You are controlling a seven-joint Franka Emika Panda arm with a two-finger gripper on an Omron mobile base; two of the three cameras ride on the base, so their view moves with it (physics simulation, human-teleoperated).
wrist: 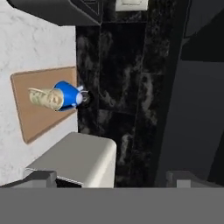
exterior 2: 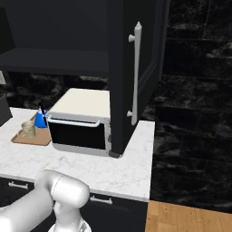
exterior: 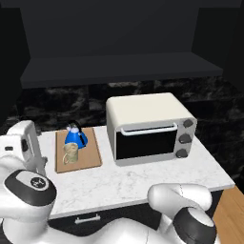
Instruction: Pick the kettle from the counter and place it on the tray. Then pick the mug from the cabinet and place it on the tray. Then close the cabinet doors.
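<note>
Tray sits left on the counter; I see the mug and kettle standing on it, touching. Toaster oven stands just right. Rightmost, a cabinet door hangs open. Gripper is spread, empty.

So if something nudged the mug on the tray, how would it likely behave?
The mug stands upright, squat and cylindrical, so it would probably slide rather than tip. It looks rigid. The kettle stands close behind it on the tray, so it could bump that.

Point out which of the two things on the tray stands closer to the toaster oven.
The kettle: bright blue, at the tray's back, nearer the toaster oven than the beige mug.
</note>
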